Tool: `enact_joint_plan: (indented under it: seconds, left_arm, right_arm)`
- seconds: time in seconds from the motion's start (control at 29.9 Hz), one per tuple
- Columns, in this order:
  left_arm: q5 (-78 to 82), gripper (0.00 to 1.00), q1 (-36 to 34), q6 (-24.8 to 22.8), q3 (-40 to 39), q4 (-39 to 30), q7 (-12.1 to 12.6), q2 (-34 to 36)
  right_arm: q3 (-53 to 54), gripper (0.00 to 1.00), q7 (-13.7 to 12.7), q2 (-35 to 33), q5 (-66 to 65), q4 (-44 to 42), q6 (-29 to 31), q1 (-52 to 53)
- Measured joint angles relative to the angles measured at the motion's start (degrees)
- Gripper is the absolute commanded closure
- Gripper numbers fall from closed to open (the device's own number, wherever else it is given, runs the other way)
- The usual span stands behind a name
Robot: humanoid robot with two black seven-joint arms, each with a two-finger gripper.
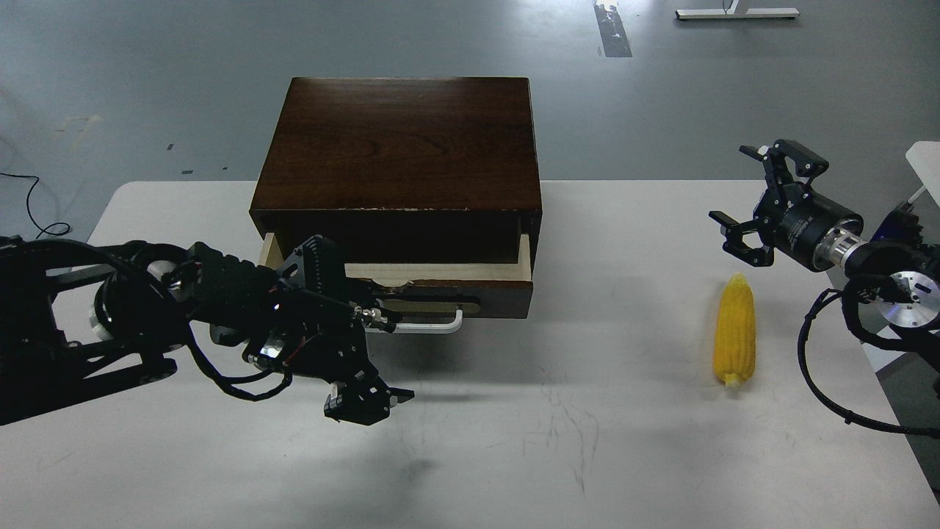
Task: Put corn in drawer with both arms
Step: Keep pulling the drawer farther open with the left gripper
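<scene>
On the white table (587, 455), well to the right of the dark wood cabinet (400, 143), lies the corn (735, 330), a husked yellow cob with kernels in neat rows, its pointed tip aimed away from the viewer and its blunt end nearer. Nothing touches it. Just beyond and to the right of the corn hangs the right gripper (756, 198), above the table, its two black clawed fingers spread wide apart and holding nothing. Back at the cabinet, the drawer (440, 283) is pulled partly out, showing a pale wood rim; its inside is mostly in shadow and hard to make out. The left half of the drawer front is hidden behind the left arm (220, 308), so only the right end of the white bar handle (440, 327) shows. The left gripper (367, 400) sits just in front of the drawer, below the handle, dark; its fingers are spread wide apart, and it appears to hold nothing.
</scene>
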Motion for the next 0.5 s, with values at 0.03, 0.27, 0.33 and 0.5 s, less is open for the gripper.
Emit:
enact_joint_plan:
  seconds: [0.03,0.27,0.33,0.5]
  left_arm:
    - [0.0,0.02,0.0,0.0,0.0,0.0,0.0,0.0]
    - [0.0,0.02,0.0,0.0,0.0,0.0,0.0,0.0]
    - [0.0,0.02,0.0,0.0,0.0,0.0,0.0,0.1]
    - [-0.1,0.02,-0.1,1.5,0.2,0.0,0.0,0.7]
  right_arm:
    - [0.0,0.0,0.0,0.0,0.0,0.0,0.0,0.0]
    - [-0.1,0.0,0.0,0.1,0.0,0.0,0.0,-0.1]
    - [-0.1,0.0,0.0,0.1,0.0,0.0,0.0,-0.1]
    - [-0.1,0.0,0.0,0.1,0.0,-0.1,0.0,-0.3]
